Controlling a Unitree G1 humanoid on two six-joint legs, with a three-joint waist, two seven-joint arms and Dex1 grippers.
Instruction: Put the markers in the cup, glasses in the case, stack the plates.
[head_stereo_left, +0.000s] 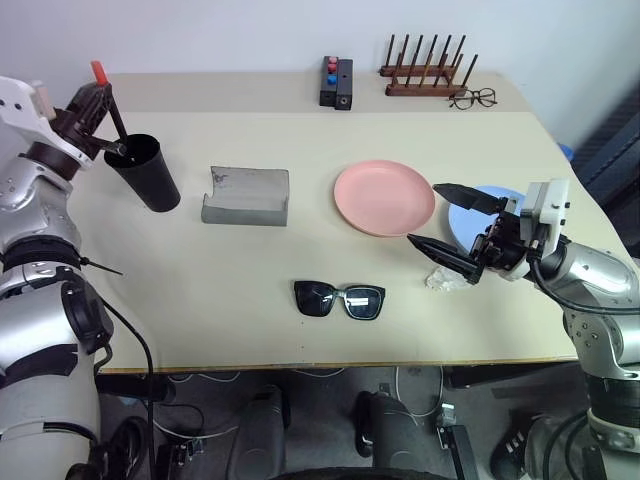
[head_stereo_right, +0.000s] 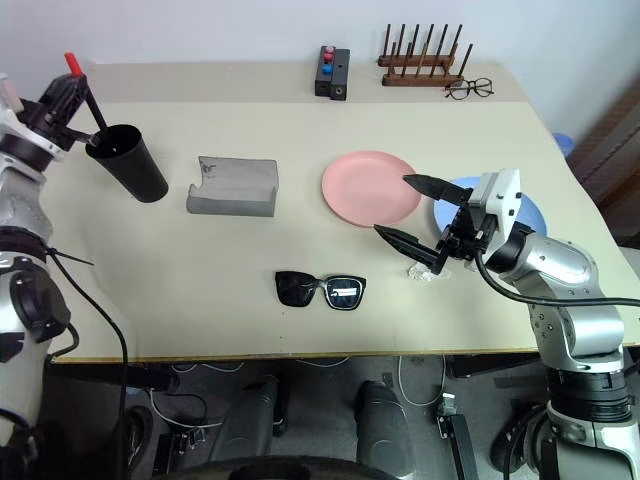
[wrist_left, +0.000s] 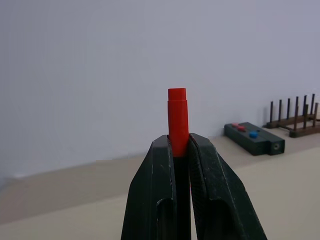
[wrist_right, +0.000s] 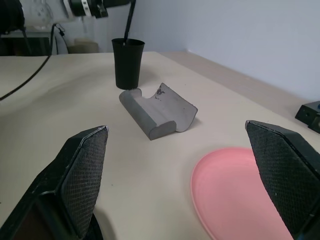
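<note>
I've got the left gripper (head_stereo_left: 103, 118) fingers clamped on the red-capped marker (head_stereo_left: 99, 72), tip in the cup (head_stereo_left: 146, 172) mouth to drop; right gripper (head_stereo_left: 447, 227) fingers spread, idle by the plates (head_stereo_left: 384, 197).

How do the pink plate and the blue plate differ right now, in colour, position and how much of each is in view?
The pink plate is salmon and lies in full view near the table's middle. The blue plate is light blue, lies beside it toward the robot's right, and is partly hidden behind the open right gripper. The plates are not stacked; whether their rims touch cannot be told. Both are round, shallow and lie flat on the table.
</note>
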